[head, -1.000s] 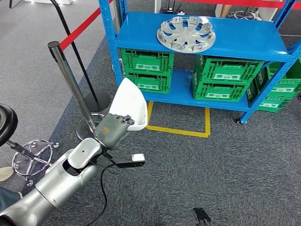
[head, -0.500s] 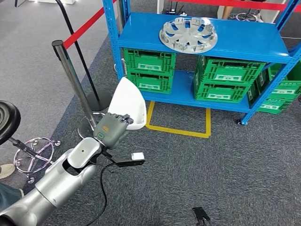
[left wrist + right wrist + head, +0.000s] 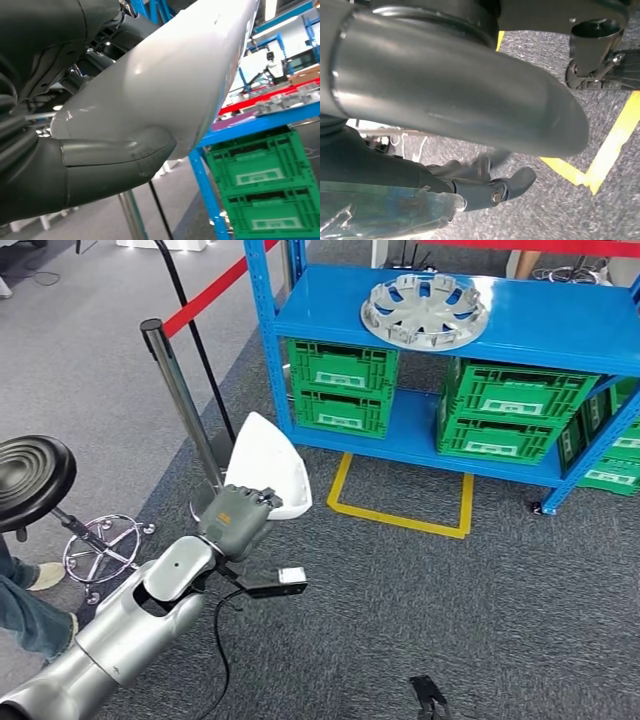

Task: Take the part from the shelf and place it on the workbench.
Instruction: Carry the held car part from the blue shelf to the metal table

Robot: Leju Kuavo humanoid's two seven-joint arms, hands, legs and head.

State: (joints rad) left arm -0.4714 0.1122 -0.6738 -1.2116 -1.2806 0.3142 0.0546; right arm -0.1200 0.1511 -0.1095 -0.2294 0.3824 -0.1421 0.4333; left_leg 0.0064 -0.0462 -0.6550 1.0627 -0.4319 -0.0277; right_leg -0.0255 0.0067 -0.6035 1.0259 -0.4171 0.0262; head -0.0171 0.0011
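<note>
My left hand (image 3: 235,520) holds a white curved shell part (image 3: 268,468) by its near edge, low in front of me and above the grey carpet. In the left wrist view the part (image 3: 170,85) lies close across the picture, with my grey thumb (image 3: 113,165) pressed against its underside. My right hand (image 3: 463,115) hangs over the carpet, its thumb and dark fingers (image 3: 497,187) apart with nothing between them.
A blue shelf (image 3: 521,325) stands ahead on the right, carrying a silver hubcap (image 3: 424,310) and green crates (image 3: 343,385). A chrome stanchion post (image 3: 177,390) with a red belt (image 3: 211,295) is just beyond the part. A black stool (image 3: 34,475) and a person's leg (image 3: 26,610) are at the left. Yellow floor tape (image 3: 400,520) marks a square.
The whole view has shifted: the shelf now sits further right and the stool has come in at the left, so the camera turned left. My left hand still holds the part.
</note>
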